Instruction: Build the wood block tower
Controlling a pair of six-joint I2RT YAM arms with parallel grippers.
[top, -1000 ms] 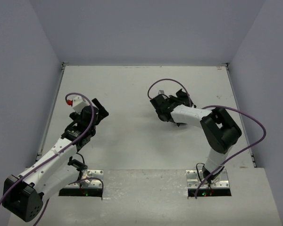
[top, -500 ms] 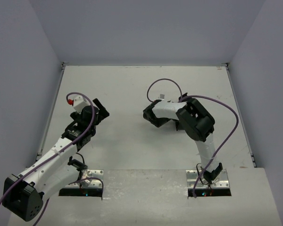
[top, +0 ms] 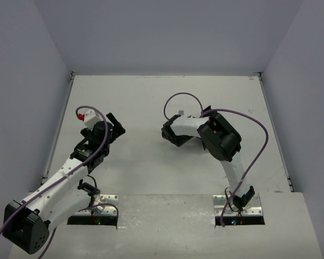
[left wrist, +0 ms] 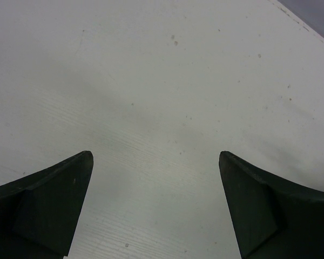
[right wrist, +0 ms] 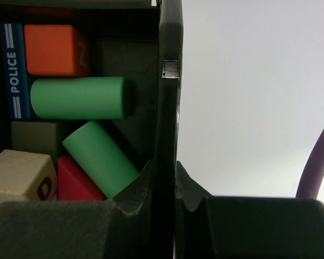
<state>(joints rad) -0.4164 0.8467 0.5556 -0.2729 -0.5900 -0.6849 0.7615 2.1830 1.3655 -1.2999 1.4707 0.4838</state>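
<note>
We see our right gripper (right wrist: 164, 172) clenched on the wall of the black bin (right wrist: 170, 108), wood blocks (right wrist: 78, 97) inside at nine o'clock, and our left gripper (left wrist: 155, 157) released.

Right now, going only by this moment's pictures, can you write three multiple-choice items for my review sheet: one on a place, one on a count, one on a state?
1. Where do the green cylinders lie?
A) inside the black bin
B) on a plate
C) on a shelf

2. How many green cylinders show in the right wrist view?
A) one
B) two
C) four

3. How do the right fingers stand?
A) spread wide in the air
B) shut on the bin's wall
C) shut on a cylinder

Answers:
1 A: both cylinders lie on the inner side of the bin's wall.
2 B: one lies level and a second lies slanted below it.
3 B: the wall runs down between the two fingers, which press it from either side.
</note>
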